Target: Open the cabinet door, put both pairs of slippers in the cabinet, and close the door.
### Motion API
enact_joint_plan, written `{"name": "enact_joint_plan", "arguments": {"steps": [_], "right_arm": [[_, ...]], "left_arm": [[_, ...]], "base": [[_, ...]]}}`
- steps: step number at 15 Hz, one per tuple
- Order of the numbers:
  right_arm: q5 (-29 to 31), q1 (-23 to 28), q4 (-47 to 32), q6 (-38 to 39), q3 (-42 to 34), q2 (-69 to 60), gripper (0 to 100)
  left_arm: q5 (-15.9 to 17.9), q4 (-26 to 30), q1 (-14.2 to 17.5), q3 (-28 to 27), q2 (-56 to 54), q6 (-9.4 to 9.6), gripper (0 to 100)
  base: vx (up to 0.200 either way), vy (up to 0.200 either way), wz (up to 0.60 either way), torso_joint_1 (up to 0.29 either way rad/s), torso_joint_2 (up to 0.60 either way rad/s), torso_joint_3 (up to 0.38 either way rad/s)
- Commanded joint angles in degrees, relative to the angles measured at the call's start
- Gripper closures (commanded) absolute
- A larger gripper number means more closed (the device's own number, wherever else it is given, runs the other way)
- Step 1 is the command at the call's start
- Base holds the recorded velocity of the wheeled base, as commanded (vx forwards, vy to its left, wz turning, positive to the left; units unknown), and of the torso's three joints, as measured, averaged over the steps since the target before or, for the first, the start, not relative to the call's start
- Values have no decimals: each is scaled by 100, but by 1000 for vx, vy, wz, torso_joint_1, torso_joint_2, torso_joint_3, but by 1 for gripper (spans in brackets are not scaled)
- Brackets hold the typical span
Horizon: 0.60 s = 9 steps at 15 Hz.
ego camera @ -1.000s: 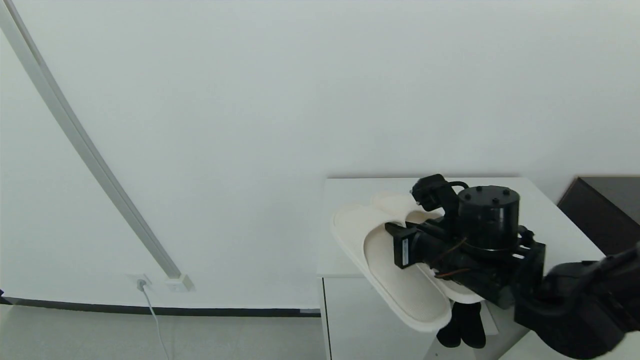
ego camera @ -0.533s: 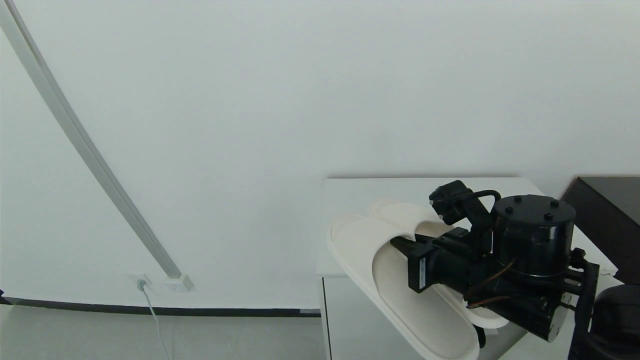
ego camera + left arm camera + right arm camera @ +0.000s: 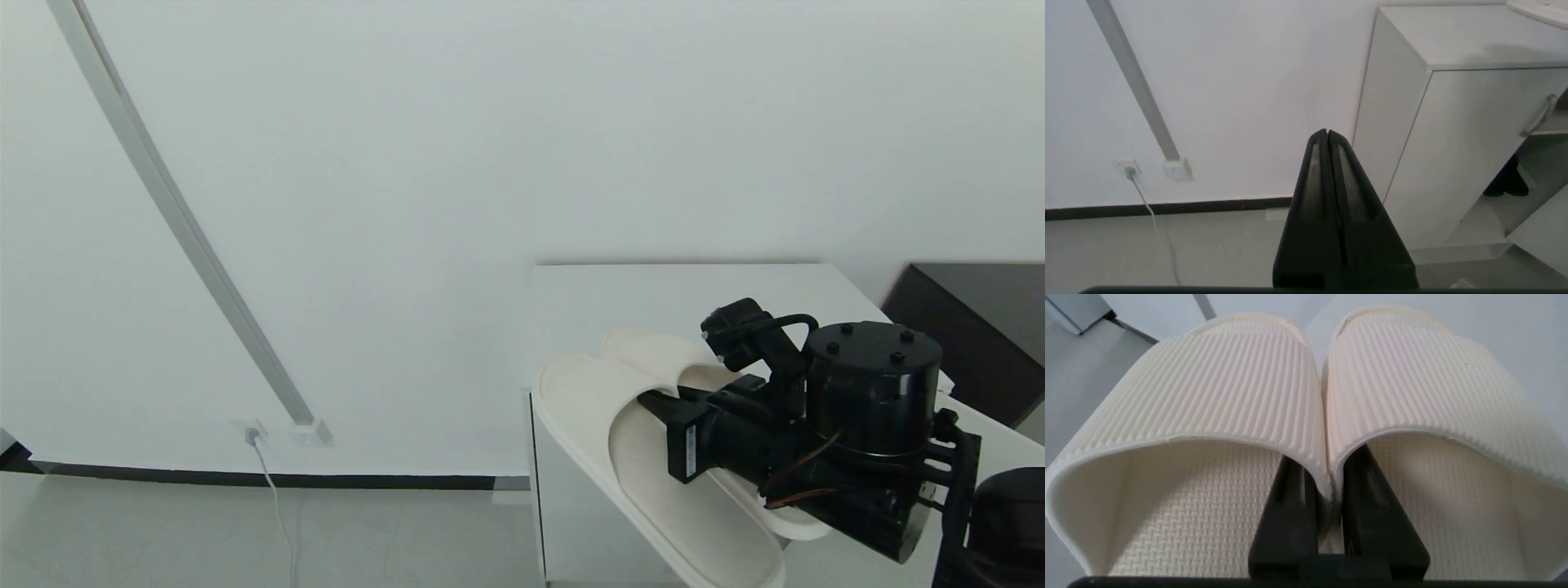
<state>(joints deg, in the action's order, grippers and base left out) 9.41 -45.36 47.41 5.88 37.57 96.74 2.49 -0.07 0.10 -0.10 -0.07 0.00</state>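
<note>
A pair of cream slippers [image 3: 588, 400] hangs side by side in front of the white cabinet [image 3: 653, 294], at its top front edge. My right gripper [image 3: 657, 402] is shut on them. In the right wrist view its fingers [image 3: 1290, 498] reach under both uppers and pinch the adjoining edges of the slippers [image 3: 1233, 384] together. My left gripper [image 3: 1328, 143] is shut on nothing, out over the floor to the left of the cabinet [image 3: 1454, 122]. A dark pair of slippers [image 3: 1507, 180] sits on a shelf in the cabinet's open part, beside a door panel with a handle [image 3: 1535, 114].
A dark piece of furniture [image 3: 971, 327] stands right of the cabinet. A grey conduit [image 3: 180, 220] runs down the wall to a socket with a cable [image 3: 253, 433]. Bare floor lies left of the cabinet.
My right arm carried the cream slippers down and to the right, covering the dark pair below. Then my base moved, so the wall, floor and cabinet shifted in the head view.
</note>
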Motion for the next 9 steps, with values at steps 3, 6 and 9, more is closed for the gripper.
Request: {"name": "enact_joint_plan", "arguments": {"steps": [3, 6, 9], "right_arm": [[-1, -25, 5, -25, -57, 37, 100], [-1, -17, 14, -34, -83, 29, 100], [8, -8, 14, -34, -110, 11, 100]], "left_arm": [[6, -1, -1, 1, 7, 0, 100], [6, -1, -1, 1, 7, 0, 100], [6, -1, -1, 1, 7, 0, 100]], "base": [[0, 0, 0, 0, 0, 0], [0, 0, 0, 0, 0, 0], [0, 0, 0, 0, 0, 0]]}}
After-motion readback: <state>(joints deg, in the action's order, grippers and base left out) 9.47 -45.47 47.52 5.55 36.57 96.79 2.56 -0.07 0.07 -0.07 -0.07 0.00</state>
